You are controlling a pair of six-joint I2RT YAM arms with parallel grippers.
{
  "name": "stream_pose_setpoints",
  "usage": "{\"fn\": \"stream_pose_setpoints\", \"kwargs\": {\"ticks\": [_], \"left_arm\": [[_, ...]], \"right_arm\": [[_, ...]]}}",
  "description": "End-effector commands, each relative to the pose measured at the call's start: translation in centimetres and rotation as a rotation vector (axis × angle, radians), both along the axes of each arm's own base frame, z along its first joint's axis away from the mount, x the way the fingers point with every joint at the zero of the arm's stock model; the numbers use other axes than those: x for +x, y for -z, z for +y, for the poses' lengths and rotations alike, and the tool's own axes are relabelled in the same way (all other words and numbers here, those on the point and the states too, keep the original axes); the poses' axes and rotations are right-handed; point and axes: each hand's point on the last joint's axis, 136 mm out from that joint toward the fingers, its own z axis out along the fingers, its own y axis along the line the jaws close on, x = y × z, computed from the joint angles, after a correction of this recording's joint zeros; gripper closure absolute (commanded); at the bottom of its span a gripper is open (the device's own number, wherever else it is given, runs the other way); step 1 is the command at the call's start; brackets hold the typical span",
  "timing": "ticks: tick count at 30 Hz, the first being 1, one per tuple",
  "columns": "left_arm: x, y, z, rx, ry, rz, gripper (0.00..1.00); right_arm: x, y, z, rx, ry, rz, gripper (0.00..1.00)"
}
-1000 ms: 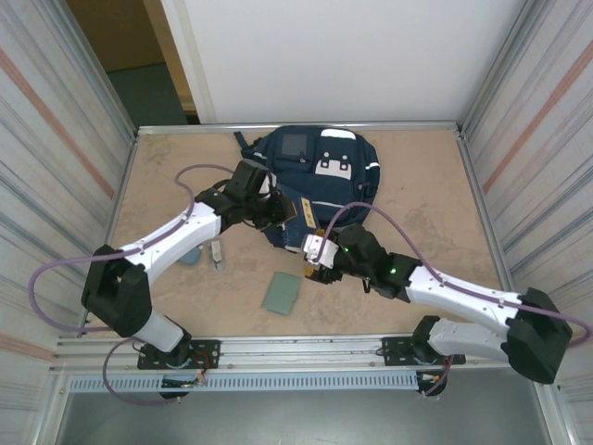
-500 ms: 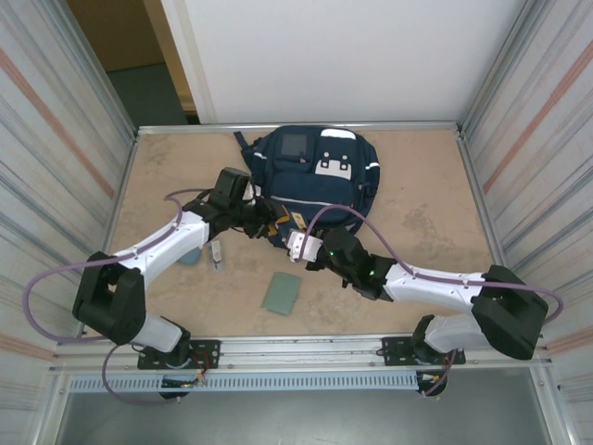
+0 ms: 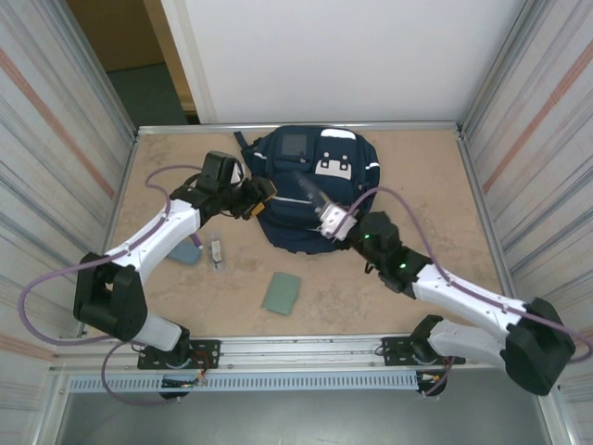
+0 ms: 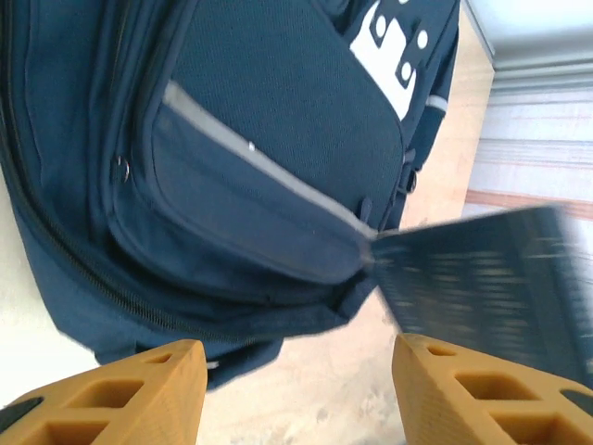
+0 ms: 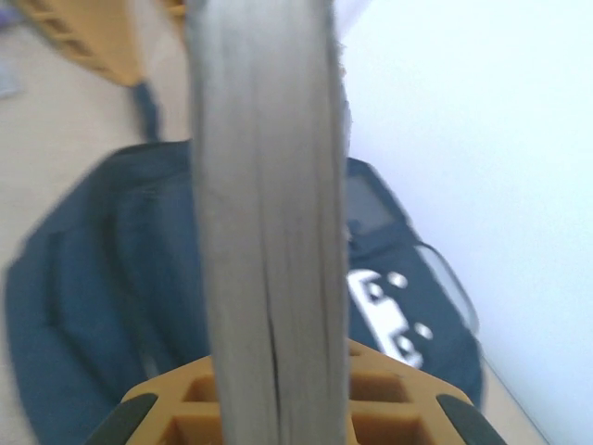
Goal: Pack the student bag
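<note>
No text, brand, number or sign can be read. On the white patch (image 3: 334,167) of the student bag (image 3: 283,222) only dark slots are made out, no letters.

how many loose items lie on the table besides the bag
4: a grey-green flat square near the front edge, a small pale item left of it, a teal object partly under the left arm, and a purple stick-like item beside it. More may be hidden.

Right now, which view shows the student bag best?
Top external: the student bag lies in frame edge to edge, and sharp. Left wrist crops it to the front pocket, close up. Right wrist has it blurred behind the book gripped in the right claw.
</note>
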Motion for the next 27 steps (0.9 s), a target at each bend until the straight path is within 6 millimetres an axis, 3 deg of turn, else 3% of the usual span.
{"fn": "stream_pose_setpoints", "kwargs": {"ticks": [1, 5, 9, 12, 16, 20, 27], "left_arm": [[2.0, 2.3, 0.9, 0.107, -0.028, -0.014, 0.45], [3.8, 4.6, 0.2, 0.147, -0.018, 0.013, 0.46], [5.3, 6.6, -1.6, 0.181, 0.057, 0.02, 0.48], [5.5, 7.9, -2.6, 0.275, 0.13, 0.051, 0.48], [6.4, 9.3, -4.0, 0.244, 0.135, 0.02, 0.51], [6.4, 10.1, -4.1, 0.235, 0.126, 0.04, 0.54], [6.0, 10.5, -3.7, 0.236, 0.077, 0.042, 0.49]], "right_arm": [[0.6, -5.1, -2.9, 0.184, 0.07, -0.043, 1.0], [1.2, -7.2, -6.8, 0.319, 0.188, -0.045, 1.0], [0.7, -7.0, -8.0, 0.371, 0.195, -0.014, 1.0], [0.3, -6.2, -7.8, 0.36, 0.179, 0.031, 1.0], [-0.4, -5.2, -6.7, 0.349, 0.118, 0.089, 1.0], [-0.5, -4.6, -6.0, 0.328, 0.092, 0.142, 1.0], [-0.9, -3.8, -4.8, 0.279, 0.055, 0.172, 1.0]]}}
